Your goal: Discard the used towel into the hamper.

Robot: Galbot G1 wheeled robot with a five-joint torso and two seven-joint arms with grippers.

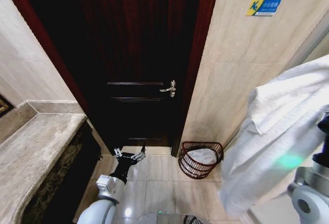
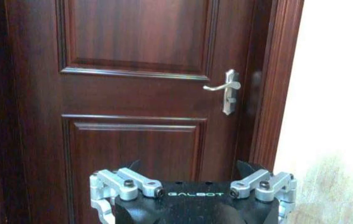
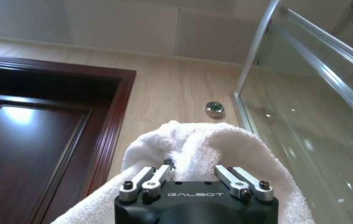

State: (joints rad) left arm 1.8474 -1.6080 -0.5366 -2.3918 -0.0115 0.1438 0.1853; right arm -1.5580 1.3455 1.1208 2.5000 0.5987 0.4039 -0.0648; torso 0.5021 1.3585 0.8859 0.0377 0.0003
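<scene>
- The right gripper (image 3: 192,173) is raised high at the near right, its fingers pinched on a fold of the white towel (image 1: 272,136) — thick, nubbly terry that bulges up over the fingertips and hangs down in a broad drape in the head view. "GALBOT" is printed in pale letters on the gripper's black body.
- The left gripper (image 1: 129,155) is held low over the glossy beige floor tiles (image 1: 159,183), at the near left, pointing toward the door; its silver-linked black fingers are spread apart with nothing between them.
- A grey-veined stone counter (image 1: 36,147) runs along the left side.
- The hamper (image 1: 200,159) — a round, dark reddish-brown wire basket with ribbed sides, tapering toward its base — stands on the floor at the foot of the right wall, just right of the door frame, with something white lying inside.
- Farthest is the dark wooden panelled door (image 2: 133,93) with a silver lever handle (image 2: 226,88).
- High on the beige tiled wall is a blue and yellow sticker (image 1: 263,5); its writing is unreadable.
</scene>
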